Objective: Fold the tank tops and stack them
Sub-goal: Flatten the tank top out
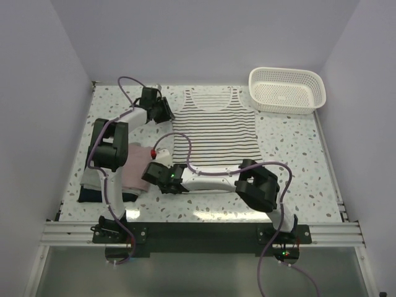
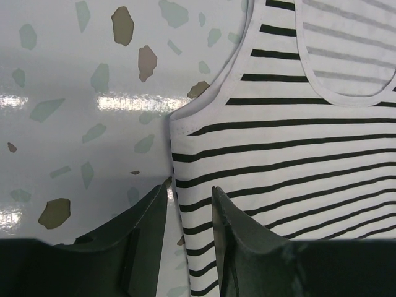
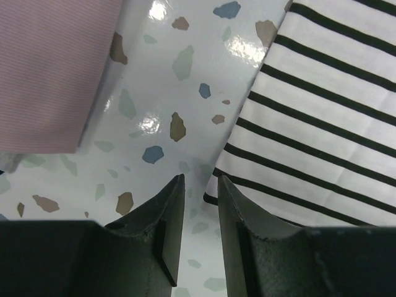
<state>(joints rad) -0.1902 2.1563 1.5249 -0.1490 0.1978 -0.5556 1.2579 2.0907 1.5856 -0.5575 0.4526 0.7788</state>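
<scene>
The white, black-striped cloth tank top (image 1: 215, 127) lies flat, unfolded, at the centre of the speckled surface (image 1: 297, 161). The left end effector (image 2: 189, 192) at its 10 o'clock shoulder and the right end effector (image 3: 199, 179) at its 7 o'clock corner are slightly open and empty. Next, both probably must pinch this edge.

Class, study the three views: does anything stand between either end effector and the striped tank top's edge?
Nothing visible does. The left end effector sits at the side edge of the striped tank top, the right end effector beside its hem corner; only bare table shows between.
</scene>
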